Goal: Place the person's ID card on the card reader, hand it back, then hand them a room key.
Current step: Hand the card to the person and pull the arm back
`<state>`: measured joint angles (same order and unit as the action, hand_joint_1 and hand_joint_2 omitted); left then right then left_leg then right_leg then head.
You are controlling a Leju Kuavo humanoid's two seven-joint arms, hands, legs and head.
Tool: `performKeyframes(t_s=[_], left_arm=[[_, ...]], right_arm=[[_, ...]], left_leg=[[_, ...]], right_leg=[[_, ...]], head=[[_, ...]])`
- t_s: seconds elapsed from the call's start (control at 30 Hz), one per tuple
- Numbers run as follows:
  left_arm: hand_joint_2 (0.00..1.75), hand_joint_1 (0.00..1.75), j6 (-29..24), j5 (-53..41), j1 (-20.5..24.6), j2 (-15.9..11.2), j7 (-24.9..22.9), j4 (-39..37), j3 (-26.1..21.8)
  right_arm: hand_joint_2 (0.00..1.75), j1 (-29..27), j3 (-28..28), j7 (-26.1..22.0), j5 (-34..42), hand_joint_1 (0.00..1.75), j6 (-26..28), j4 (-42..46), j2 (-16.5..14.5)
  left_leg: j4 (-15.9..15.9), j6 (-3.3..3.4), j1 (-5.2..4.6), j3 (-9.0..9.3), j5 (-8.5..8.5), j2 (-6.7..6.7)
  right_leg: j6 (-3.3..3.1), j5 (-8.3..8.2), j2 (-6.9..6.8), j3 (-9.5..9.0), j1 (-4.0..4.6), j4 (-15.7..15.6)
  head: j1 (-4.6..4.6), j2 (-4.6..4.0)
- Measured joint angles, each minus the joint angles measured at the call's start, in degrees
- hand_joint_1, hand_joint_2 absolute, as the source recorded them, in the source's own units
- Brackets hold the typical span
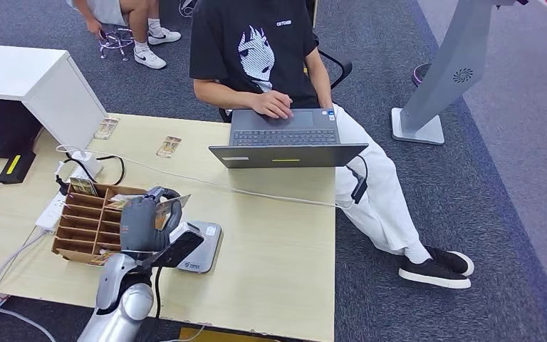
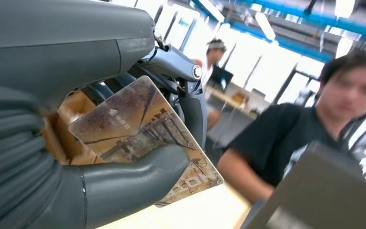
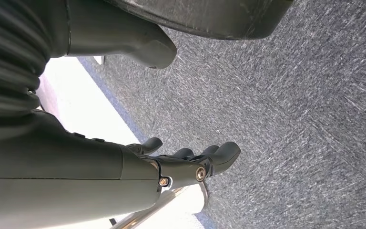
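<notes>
My left hand (image 1: pixel 146 221) is raised over the wooden divider box (image 1: pixel 78 229) and pinches a brown printed card (image 1: pixel 169 206). In the left wrist view the thumb (image 2: pixel 138 174) presses the card (image 2: pixel 143 129) against the dark fingers (image 2: pixel 190 102), and its free end points toward the seated person (image 2: pixel 290 129). The grey card reader (image 1: pixel 205 253) lies flat on the table just right of the hand, partly hidden by my wrist. My right hand (image 3: pixel 190 162) hangs over grey carpet with its fingers apart and nothing in them.
The person (image 1: pixel 256 50) sits at the table's far side with a hand on an open laptop (image 1: pixel 285 135). Two more cards (image 1: pixel 169 147) (image 1: pixel 105 128) lie on the table (image 1: pixel 285 242). White cables and a power strip (image 1: pixel 51 210) run on the left by a white cabinet (image 1: pixel 35 78).
</notes>
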<state>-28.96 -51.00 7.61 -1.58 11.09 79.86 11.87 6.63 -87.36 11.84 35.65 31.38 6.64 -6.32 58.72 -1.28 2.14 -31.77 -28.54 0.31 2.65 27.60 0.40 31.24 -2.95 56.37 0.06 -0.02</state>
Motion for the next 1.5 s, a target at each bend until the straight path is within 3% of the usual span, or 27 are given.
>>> performKeyframes(t_s=[0.2,0.43,0.6,0.77,0.97,1.0,1.07,1.13,1.2,1.5], left_arm=[[1.75,1.75,-7.05,-5.75,0.23,-2.18,-0.25,10.58,-0.05],[1.75,1.75,-8.47,-13.15,3.9,-5.55,-4.54,15.35,-1.24],[1.75,1.75,-6.6,-17.12,10.4,-8.44,-9.71,9.02,-3.24],[1.75,1.75,-6.17,-18.01,16.9,-11.01,-10.94,-1.35,-5.95],[1.75,1.75,-7.4,-18.27,19.42,-11.81,-10.89,-7.29,-7.26],[1.75,1.65,-7.5,-18.28,19.45,-11.81,-10.82,-7.69,-7.26],[1.75,1.15,-7.93,-18.24,19.49,-11.77,-10.69,-8.23,-7.27],[1.75,0.37,-8.88,-17.94,19.49,-11.69,-10.4,-8.47,-7.32],[1.75,0.0,-10.04,-17.52,19.47,-11.52,-9.8,-8.5,-7.62],[1.75,0.0,-10.63,-14.39,19.04,-10.49,-7.41,-8.45,-8.91]], right_arm=[[1.75,-0.02,0.0,-0.03,0.68,0.0,-0.04,0.0,0.0],[1.75,-0.05,0.0,-0.52,0.63,0.0,-0.46,-0.02,0.0],[1.75,-0.04,0.0,-0.64,-0.26,0.0,-0.63,-0.09,0.01],[1.75,-0.03,0.0,-1.36,-0.5,0.0,-1.29,-0.09,0.32],[1.75,-0.02,0.0,-1.85,-0.46,0.0,-1.57,-0.09,0.55],[1.75,-0.02,-0.01,-1.86,-0.46,0.0,-1.56,-0.09,0.55],[1.75,-0.03,-0.02,-1.88,-0.46,0.0,-1.55,-0.09,0.55],[1.75,-0.04,-0.02,-1.93,-0.49,0.0,-1.52,-0.09,0.56],[1.75,-0.04,-0.02,-1.97,-0.63,0.0,-1.5,-0.09,0.57],[1.75,-0.05,-0.02,-1.98,-1.08,0.0,-1.5,-0.09,0.66]], left_leg=[[0.0,0.0,0.0,0.01,0.0,0.0],[0.0,0.0,0.0,0.02,0.03,0.0],[0.0,0.02,0.01,0.03,0.09,0.01],[0.0,0.01,0.02,0.03,0.13,0.03],[0.0,0.02,0.0,0.01,0.12,0.03],[0.0,0.02,0.0,0.01,0.12,0.04],[0.0,0.02,0.0,0.01,0.12,0.04],[0.0,0.02,0.0,0.01,0.12,0.05],[0.0,0.02,0.0,0.01,0.12,0.04],[0.0,0.02,0.0,0.0,0.12,0.03]], right_leg=[[0.0,0.0,0.0,0.01,0.0,0.0],[0.0,-0.01,0.0,0.0,0.0,0.0],[-0.02,-0.05,0.02,0.01,0.01,0.02],[-0.04,-0.09,0.06,0.03,0.01,0.04],[-0.04,-0.08,0.06,0.03,-0.01,0.03],[-0.03,-0.08,0.06,0.04,0.0,0.03],[-0.04,-0.08,0.07,0.05,0.0,0.03],[-0.04,-0.08,0.07,0.05,0.0,0.03],[-0.04,-0.08,0.07,0.05,0.0,0.04],[-0.03,-0.09,0.05,0.05,0.0,0.03]], head=[[0.0,0.0],[-0.01,0.0],[0.01,0.0],[0.01,0.0],[0.01,0.0],[0.01,0.0],[0.01,0.0],[0.0,0.0],[-0.01,0.0],[0.01,0.0]])
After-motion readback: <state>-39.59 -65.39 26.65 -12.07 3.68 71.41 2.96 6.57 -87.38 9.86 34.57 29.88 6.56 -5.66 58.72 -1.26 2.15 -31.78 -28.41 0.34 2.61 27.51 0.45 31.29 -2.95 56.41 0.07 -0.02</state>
